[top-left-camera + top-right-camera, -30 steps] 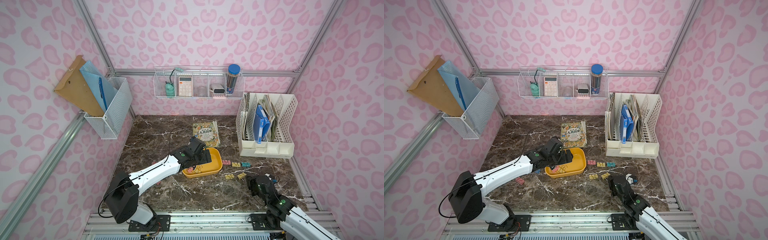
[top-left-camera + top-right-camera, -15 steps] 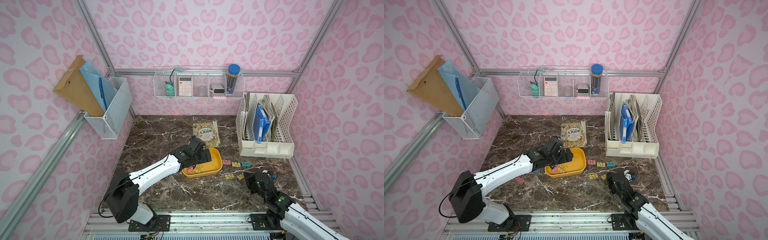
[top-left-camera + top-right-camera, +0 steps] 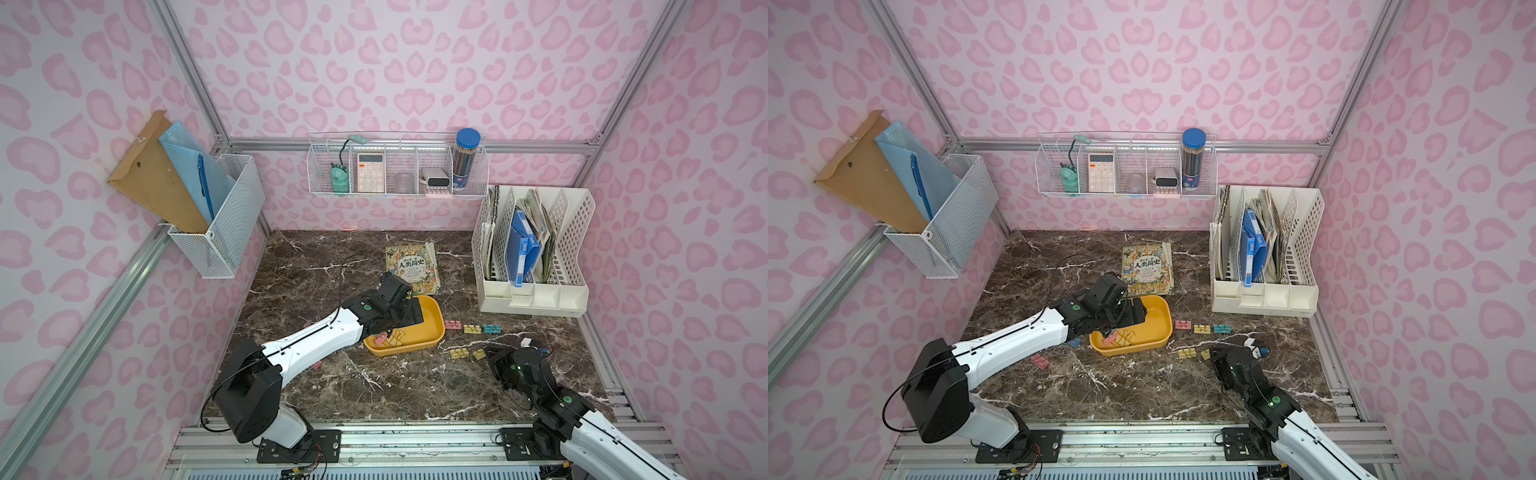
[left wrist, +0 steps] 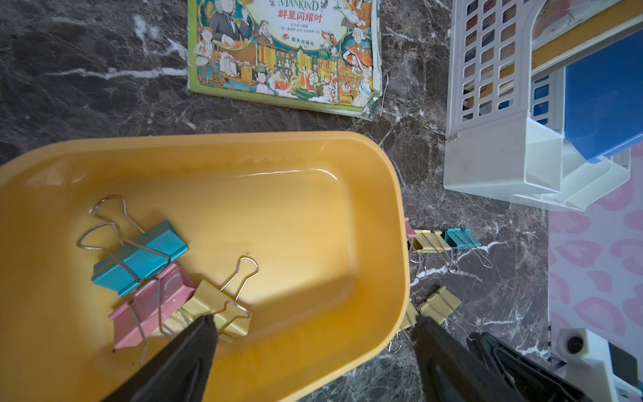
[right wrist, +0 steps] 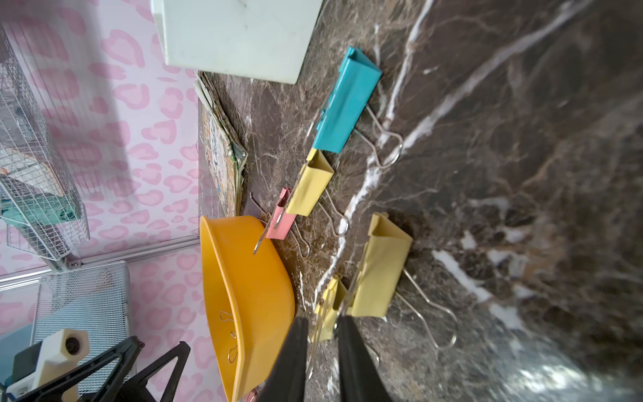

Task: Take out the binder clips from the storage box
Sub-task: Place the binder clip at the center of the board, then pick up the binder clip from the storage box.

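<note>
Yellow plastic storage box (image 4: 295, 209), mid-frame, w/ 3 pastel binder clips (image 4: 139, 259); 5 on marble table (image 3: 332, 257), right of it. L end effector (image 4: 313, 320) wide apart above box; R end effector (image 5: 323, 320) slightly apart.

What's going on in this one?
The left tool hangs open over the yellow storage box, where teal, pink and yellow binder clips lie. The right tool sits low over the table, slightly open, at two yellow clips lying outside the box. Three more clips lie in a row nearby.

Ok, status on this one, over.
Left gripper open above shallow yellow plastic tray; pastel binder clips inside. Right gripper barely parted at a yellow clip outside, grip unclear. Nothing blocking.
</note>
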